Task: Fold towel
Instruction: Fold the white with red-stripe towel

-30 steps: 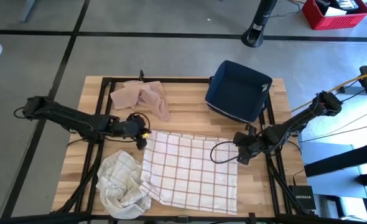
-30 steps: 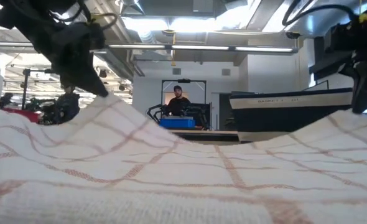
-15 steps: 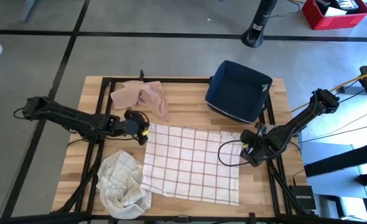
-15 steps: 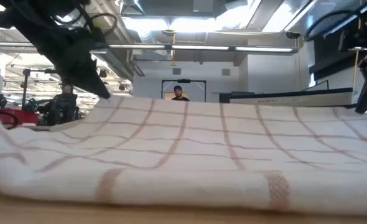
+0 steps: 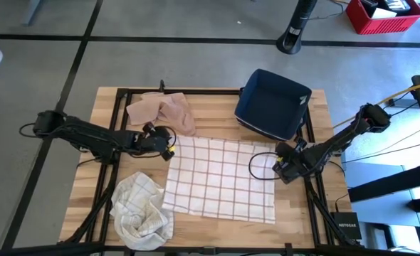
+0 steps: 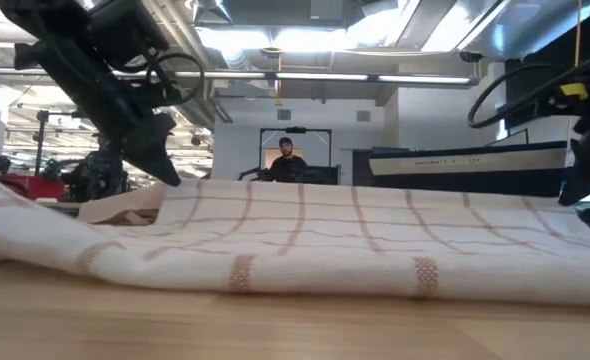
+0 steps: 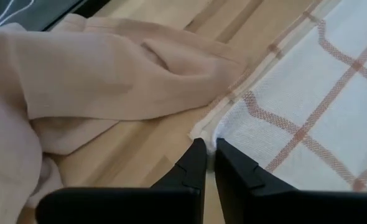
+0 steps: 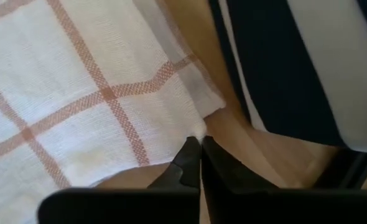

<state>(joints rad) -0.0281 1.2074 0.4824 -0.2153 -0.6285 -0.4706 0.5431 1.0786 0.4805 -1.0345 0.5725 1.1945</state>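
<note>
The white towel with red-brown checks (image 5: 221, 178) lies spread nearly flat in the middle of the table; in the low view the towel (image 6: 325, 235) is a low sheet with shallow ripples. My left gripper (image 5: 169, 151) is shut at its far-left corner, and my right gripper (image 5: 277, 167) is shut at its far-right corner. Both arms reach in low from the table's sides. My left gripper (image 7: 206, 144) pinches the towel's far-left corner (image 7: 203, 129) between its fingertips, coming in low from the table's left. The cloth beyond it lies flat on the wood. My right gripper (image 8: 200, 142) pinches the towel's right edge just beside the far-right corner (image 8: 198, 129), coming in low from the right. The towel stretches away flat from the fingers.
A beige cloth (image 5: 164, 110) lies bunched just beyond the left gripper, its edge touching the towel's far-left corner. A second checked towel (image 5: 140, 213) is crumpled at the near-left. A dark blue basket (image 5: 273, 103) stands at the far right, close to the right gripper.
Both grippers moved toward the far edge and down, staying shut on the towel, and the right one also drew a little to the right. The towel slid toward the far edge. Its humped far part flattened and it now lies spread out.
</note>
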